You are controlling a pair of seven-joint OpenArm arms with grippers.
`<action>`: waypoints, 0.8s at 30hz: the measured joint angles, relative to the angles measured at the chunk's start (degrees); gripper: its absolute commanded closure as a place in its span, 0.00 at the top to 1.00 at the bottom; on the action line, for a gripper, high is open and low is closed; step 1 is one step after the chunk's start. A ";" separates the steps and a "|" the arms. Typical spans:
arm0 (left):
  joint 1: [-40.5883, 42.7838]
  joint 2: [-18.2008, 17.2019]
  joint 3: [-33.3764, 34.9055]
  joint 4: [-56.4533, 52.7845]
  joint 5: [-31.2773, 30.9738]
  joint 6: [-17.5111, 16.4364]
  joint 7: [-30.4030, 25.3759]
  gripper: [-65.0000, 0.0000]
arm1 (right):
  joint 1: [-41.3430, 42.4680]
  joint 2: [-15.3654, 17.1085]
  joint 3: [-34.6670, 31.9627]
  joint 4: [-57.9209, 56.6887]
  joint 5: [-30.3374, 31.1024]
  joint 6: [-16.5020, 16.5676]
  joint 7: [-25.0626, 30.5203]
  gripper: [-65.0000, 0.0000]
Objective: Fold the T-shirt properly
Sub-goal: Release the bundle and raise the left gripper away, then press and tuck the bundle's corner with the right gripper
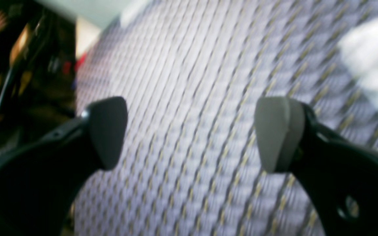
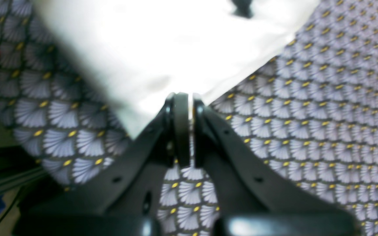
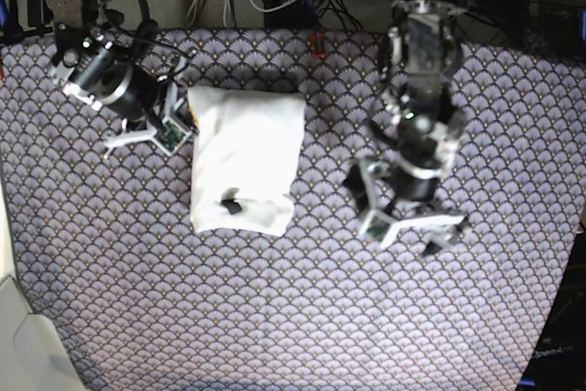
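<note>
White cotton T-shirt [image 3: 244, 157], folded to a plain rectangle, lies on the grey fan-patterned tablecloth [image 3: 302, 299], long axis running from far edge to near edge. The left gripper [image 1: 189, 132] stands wide apart and empty beside it; the right gripper [image 2: 185, 108] is shut and holds nothing.

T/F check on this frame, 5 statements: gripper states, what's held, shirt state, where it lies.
1. The left gripper is open with nothing between its pads. True.
2. The right gripper is open wide. False: its jaws are shut with nothing between them.
3. The T-shirt lies spread flat with sleeves out. False: it is folded into a compact white rectangle.
4. The T-shirt rests on the patterned cloth. True.
5. In the base view the left gripper sits over the T-shirt. False: it is off to the side, above bare cloth, apart from the shirt.
</note>
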 measured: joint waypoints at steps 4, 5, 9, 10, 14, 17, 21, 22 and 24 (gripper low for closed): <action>6.21 -1.27 -4.37 3.58 0.20 0.00 0.04 0.92 | 3.41 -4.63 -0.15 0.00 0.11 -0.02 0.35 0.00; 7.65 -1.27 -5.07 4.46 -0.22 -0.24 0.09 0.92 | 4.02 -5.79 -0.13 0.02 0.09 -0.07 0.44 0.00; 12.92 -1.40 -6.84 8.13 -0.07 0.02 4.24 0.92 | 3.80 -10.56 -0.22 -0.28 0.11 -0.02 0.11 0.00; 13.94 -1.40 -6.88 9.01 0.20 -0.07 5.60 0.92 | 3.63 -11.23 -0.33 -0.46 0.11 -0.02 0.13 0.00; 15.52 -1.38 -6.93 10.91 -0.26 -0.13 6.97 0.92 | 3.48 -12.74 -0.35 -4.09 0.20 0.00 0.24 0.00; 17.49 -1.33 -6.95 11.47 -0.20 -0.09 7.37 0.92 | 3.74 -12.24 -0.33 -9.38 0.17 -0.02 0.37 0.00; 18.32 -1.22 -6.93 11.45 -0.20 -0.24 7.76 0.92 | 3.67 -10.56 -0.37 -15.98 0.59 -0.04 2.91 0.00; 18.12 -1.20 -6.95 11.45 -0.22 -0.15 7.65 0.92 | 3.61 -10.34 -0.13 -17.16 0.57 -0.07 4.81 0.00; 18.08 -1.18 -6.95 11.50 -0.24 -0.07 7.65 0.92 | 2.38 -9.99 -0.09 -18.49 0.26 -0.28 8.92 0.00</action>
